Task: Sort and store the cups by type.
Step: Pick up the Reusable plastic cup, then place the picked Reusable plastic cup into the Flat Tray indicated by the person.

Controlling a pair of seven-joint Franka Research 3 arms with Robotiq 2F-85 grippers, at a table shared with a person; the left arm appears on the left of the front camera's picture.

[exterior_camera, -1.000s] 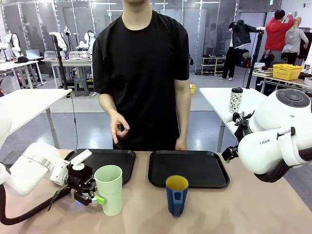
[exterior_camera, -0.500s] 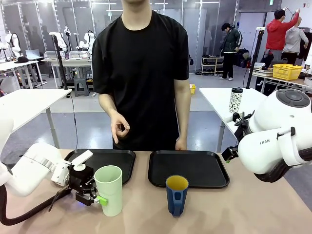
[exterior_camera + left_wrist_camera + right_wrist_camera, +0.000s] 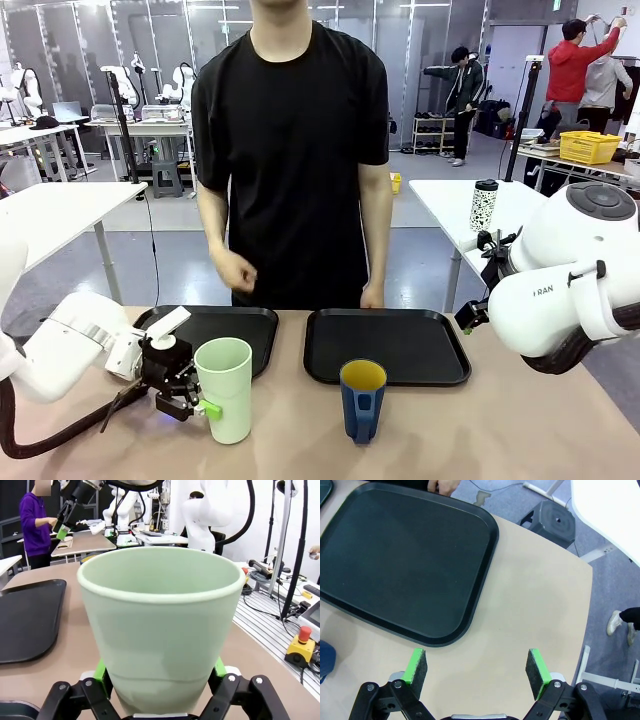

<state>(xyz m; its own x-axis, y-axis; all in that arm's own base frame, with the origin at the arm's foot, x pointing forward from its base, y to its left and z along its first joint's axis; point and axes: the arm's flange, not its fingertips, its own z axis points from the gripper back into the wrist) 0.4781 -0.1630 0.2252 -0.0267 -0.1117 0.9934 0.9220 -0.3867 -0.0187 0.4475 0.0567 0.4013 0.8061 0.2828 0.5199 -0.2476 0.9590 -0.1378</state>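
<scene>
Mint tumbler (image 3: 160, 630) in left pincer (image 3: 160, 674) — right pincer (image 3: 476, 667) agape

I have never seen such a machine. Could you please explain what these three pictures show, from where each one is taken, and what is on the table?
These are two white robot arms at a table, with a person standing opposite. The wide picture looks across the table; the other two come from cameras on the wrists. On the table are two black trays, a green cup and a blue mug. The left gripper grips the green cup; the right gripper is open, holding nothing.
</scene>
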